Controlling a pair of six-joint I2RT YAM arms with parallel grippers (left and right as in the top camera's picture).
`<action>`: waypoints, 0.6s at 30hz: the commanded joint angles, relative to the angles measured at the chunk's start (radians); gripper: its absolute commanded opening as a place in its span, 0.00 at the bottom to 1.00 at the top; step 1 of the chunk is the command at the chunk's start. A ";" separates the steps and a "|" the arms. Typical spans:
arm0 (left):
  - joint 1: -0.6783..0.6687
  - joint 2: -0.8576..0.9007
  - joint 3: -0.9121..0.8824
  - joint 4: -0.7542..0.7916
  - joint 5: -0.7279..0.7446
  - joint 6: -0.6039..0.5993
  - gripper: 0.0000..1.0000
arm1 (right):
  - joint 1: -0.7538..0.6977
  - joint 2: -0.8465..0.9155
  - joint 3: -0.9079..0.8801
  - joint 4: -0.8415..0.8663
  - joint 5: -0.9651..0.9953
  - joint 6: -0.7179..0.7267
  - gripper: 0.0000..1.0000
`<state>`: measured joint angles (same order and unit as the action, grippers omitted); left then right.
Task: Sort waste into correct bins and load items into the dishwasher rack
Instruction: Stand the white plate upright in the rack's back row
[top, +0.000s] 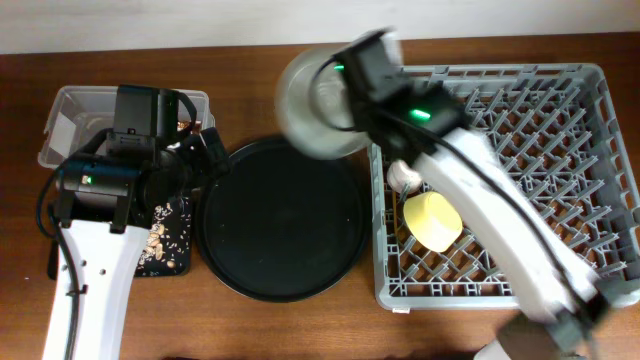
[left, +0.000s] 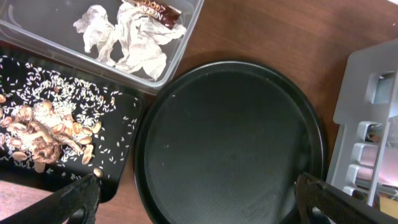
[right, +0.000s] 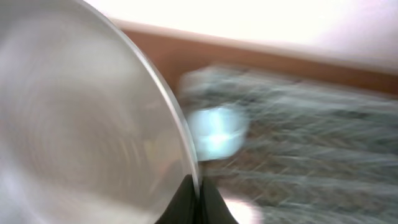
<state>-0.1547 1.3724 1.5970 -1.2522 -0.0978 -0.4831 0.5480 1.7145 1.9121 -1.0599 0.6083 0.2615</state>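
My right gripper (right: 198, 199) is shut on the rim of the pale grey-green plate (top: 315, 105) and holds it tilted in the air just left of the rack's far-left corner; the wrist view is motion-blurred. The grey dishwasher rack (top: 590, 150) holds the yellow bowl (top: 432, 221), the pink cup (top: 402, 176) and the light-blue cup (right: 214, 132). My left gripper (left: 196, 199) is open and empty beside the round black tray (left: 230, 137). The clear tub (left: 186, 37) holds the napkin (left: 134, 37) and the wrapper (left: 158, 11). The shallow black tray (left: 118, 149) holds food scraps (left: 43, 134). The chopsticks are out of view.
The large round black tray (top: 282, 215) lies between the bins and the rack. The clear tub (top: 60, 110) and shallow black tray (top: 170, 235) sit at the left, partly under my left arm. The rack's right half has bare pegs.
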 joint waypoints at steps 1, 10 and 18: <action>0.001 -0.008 0.012 0.001 -0.004 0.005 0.99 | -0.064 -0.007 -0.008 -0.120 0.590 0.001 0.04; 0.001 -0.008 0.012 0.001 -0.004 0.006 0.99 | -0.294 0.126 -0.040 -0.134 0.399 0.009 0.04; 0.001 -0.008 0.012 0.001 -0.004 0.005 0.99 | -0.293 0.303 -0.040 -0.126 0.450 0.009 0.04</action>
<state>-0.1547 1.3724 1.5970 -1.2526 -0.0978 -0.4831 0.2512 1.9984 1.8740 -1.1885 0.9997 0.2584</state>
